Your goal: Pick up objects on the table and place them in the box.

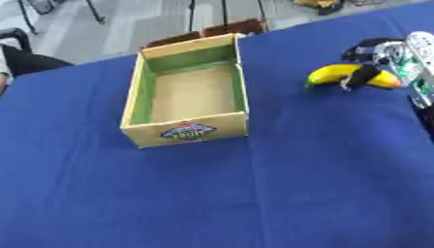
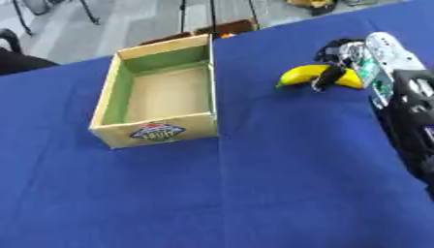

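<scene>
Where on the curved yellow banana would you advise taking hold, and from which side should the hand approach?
Grip the curved yellow banana around its middle, coming from above and the right. It lies flat on the blue tablecloth with its ends pointing left and right, so the mid-section is thickest and balanced. The robot's right hand already has open fingers about that part, and the open wooden box lies to the left.

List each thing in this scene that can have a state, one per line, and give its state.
Box: open-topped, upright, nothing inside.
Banana: on the blue table, outside the box, open fingers about its middle.
Right hand: open, at the banana.
Left hand: not in view.
</scene>
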{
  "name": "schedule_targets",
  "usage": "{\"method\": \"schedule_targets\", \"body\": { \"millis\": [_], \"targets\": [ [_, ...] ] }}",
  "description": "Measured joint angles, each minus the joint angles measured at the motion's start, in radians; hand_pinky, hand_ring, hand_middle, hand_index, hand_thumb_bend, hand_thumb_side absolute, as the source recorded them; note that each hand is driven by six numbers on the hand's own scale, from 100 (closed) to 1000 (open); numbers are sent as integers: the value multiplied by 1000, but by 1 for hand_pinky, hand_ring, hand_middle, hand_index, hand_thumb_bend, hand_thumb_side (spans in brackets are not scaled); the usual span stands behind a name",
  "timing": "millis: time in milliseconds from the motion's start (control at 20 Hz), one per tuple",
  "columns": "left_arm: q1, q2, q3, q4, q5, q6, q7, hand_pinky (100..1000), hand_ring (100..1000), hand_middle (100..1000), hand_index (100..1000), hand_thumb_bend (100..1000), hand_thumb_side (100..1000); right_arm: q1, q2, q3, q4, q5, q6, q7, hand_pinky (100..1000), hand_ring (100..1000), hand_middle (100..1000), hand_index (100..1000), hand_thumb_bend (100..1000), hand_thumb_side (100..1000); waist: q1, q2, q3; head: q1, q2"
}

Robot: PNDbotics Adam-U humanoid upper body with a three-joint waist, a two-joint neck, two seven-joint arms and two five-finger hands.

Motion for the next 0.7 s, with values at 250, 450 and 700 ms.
{"method": "schedule_targets", "body": {
  "millis": [250,450,700],
  "targets": [
    [0,0,0,0,0,-1,-1,413,822,828,782,100,938,-16,2,-10,28,-2,0,4,871,1000,962,1000,100,300,0,0,0,0,0],
    [0,0,0,0,1,-2,-2,413,822,828,782,100,940,-24,5,-15,40,-5,-5,-3,847,1000,922,964,100,314,0,-2,0,-1,0],
    [0,0,0,0,4,-2,-2,413,822,828,782,100,939,-25,7,-17,44,-7,-10,-11,854,1000,941,983,100,305,0,-2,-1,-1,0]
  ]
}}
